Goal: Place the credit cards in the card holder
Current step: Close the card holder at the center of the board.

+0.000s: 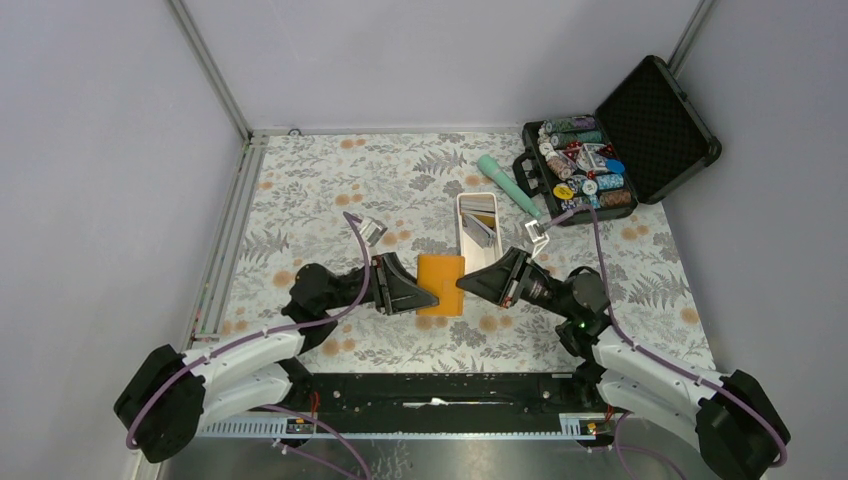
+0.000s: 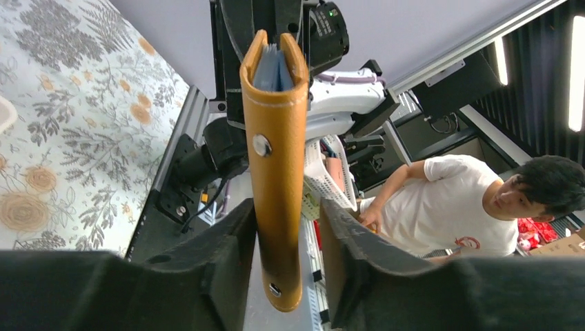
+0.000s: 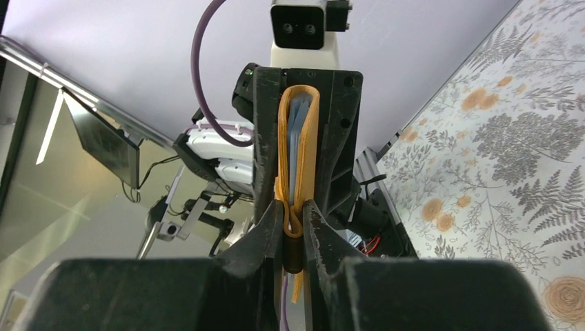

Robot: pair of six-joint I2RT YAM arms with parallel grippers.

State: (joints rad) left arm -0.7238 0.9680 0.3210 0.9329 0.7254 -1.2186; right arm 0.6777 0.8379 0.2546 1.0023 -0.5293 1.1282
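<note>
The orange card holder (image 1: 440, 283) is held off the table between my two grippers, folded shut, with light blue pockets showing at its edge. My right gripper (image 1: 468, 283) is shut on its snap tab edge, seen close in the right wrist view (image 3: 294, 210). My left gripper (image 1: 427, 296) is open with its jaws around the other end; in the left wrist view (image 2: 286, 210) the holder (image 2: 276, 138) touches one finger (image 2: 238, 241), with a gap to the other. The credit cards (image 1: 481, 228) lean in the long white tray (image 1: 463, 232) just behind.
An open black case (image 1: 655, 115) with poker chips (image 1: 583, 170) sits at the back right. A teal tube (image 1: 508, 185) lies beside it, near the tray. A person in a white shirt (image 2: 455, 200) shows beyond the table's near edge.
</note>
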